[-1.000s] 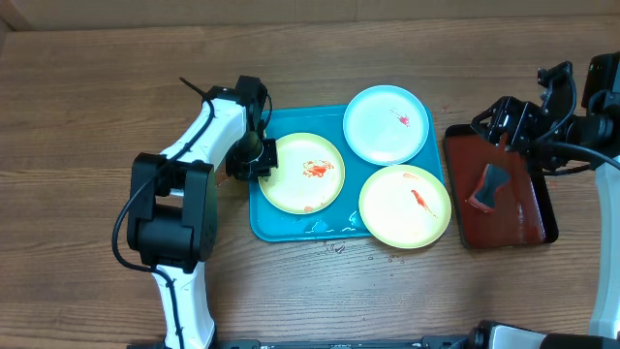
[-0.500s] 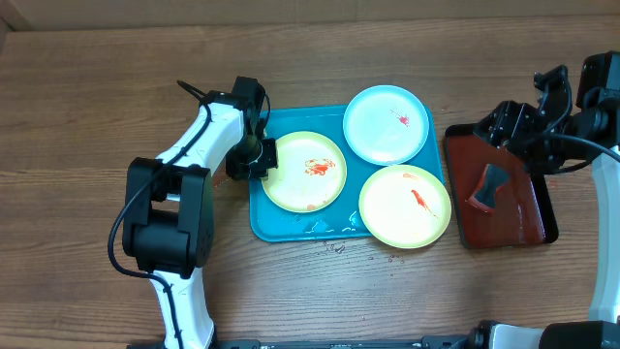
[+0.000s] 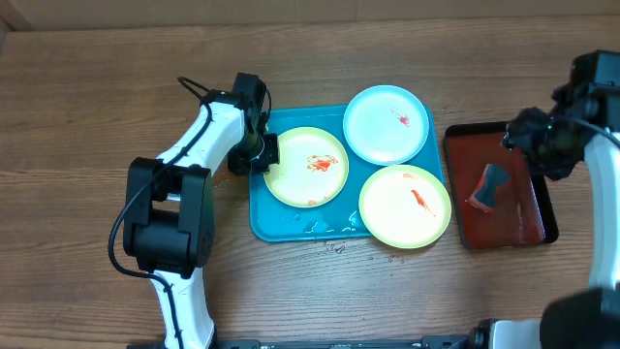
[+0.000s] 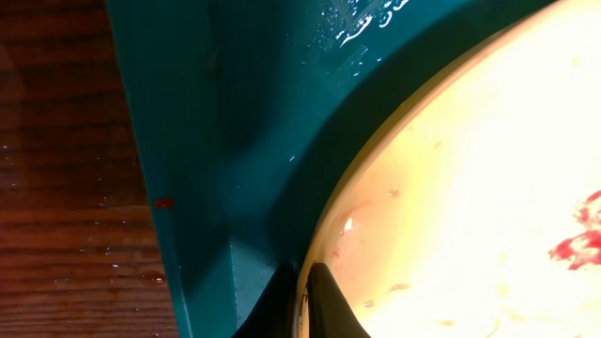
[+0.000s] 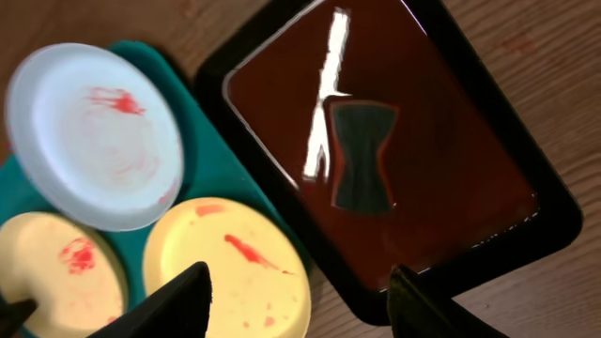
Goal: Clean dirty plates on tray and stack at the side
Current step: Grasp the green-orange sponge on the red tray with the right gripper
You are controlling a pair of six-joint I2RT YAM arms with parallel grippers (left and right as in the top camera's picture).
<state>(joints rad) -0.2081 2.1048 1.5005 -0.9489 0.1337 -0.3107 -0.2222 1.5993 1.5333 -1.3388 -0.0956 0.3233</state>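
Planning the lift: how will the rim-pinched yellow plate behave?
The plate looks like thin plastic: probably light and stiff. Pinched by the left gripper at one edge, it may tilt. Droplets on the tray suggest slipperiness.

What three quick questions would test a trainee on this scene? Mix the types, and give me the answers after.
1. True or false: the left gripper is shut on the rim of the left yellow plate.
2. How many plates lie on the teal tray?
3. The dark bow-tie-shaped object lies on: A the red-brown tray, B the teal tray, C a plate.
Key: 1 true; 2 three; 3 A.
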